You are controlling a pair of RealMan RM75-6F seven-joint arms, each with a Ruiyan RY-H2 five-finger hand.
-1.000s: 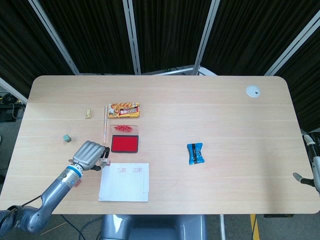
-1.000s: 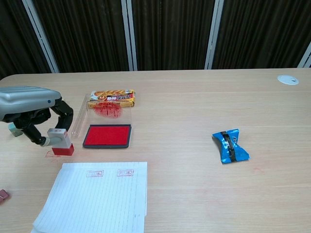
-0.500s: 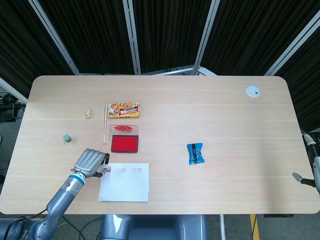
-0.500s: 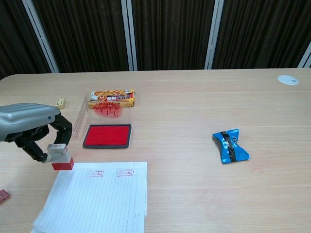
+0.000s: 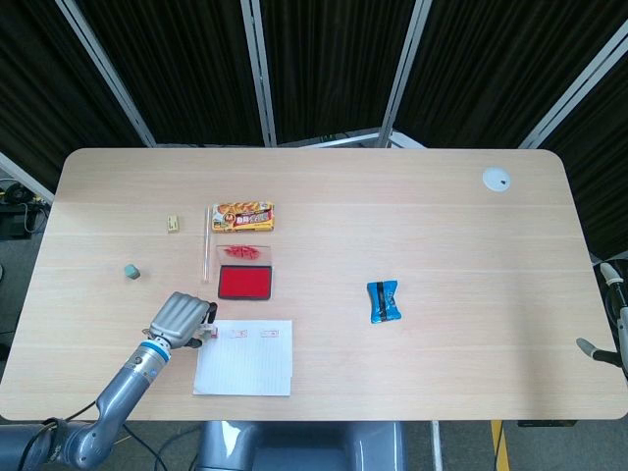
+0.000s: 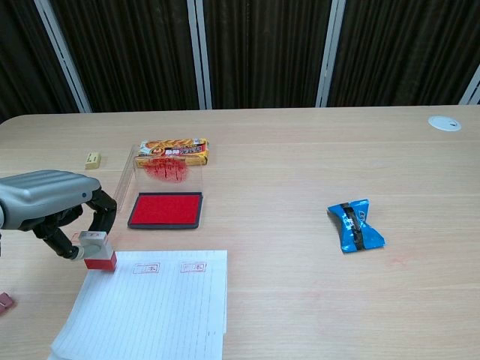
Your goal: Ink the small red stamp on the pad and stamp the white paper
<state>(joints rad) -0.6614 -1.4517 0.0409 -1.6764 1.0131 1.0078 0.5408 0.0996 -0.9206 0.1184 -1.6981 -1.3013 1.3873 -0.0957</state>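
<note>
My left hand [image 6: 52, 206] [image 5: 181, 317] pinches the small red stamp [image 6: 97, 252] by its pale grey top, red base down. The stamp hangs at the far left corner of the white lined paper [image 6: 150, 304] [image 5: 245, 357]; I cannot tell whether it touches the sheet. Two red prints [image 6: 171, 267] sit side by side near the paper's far edge, just right of the stamp. The red ink pad [image 6: 166, 209] [image 5: 245, 283] lies open behind the paper, its clear lid [image 6: 157, 171] standing up at the back. Only a bit of my right hand [image 5: 610, 324] shows at the right edge of the head view.
A yellow snack box [image 6: 175, 150] lies behind the pad. A blue wrapped packet [image 6: 355, 224] lies at mid-right. A small yellow eraser [image 6: 93, 158] and a grey-green block [image 5: 130, 271] lie to the left. A white disc [image 6: 443, 122] is set in the far right corner.
My left hand has carried the stamp from left of the ink pad toward me and slightly right, to the paper's far left corner. The paper, pad and right hand have not moved.
</note>
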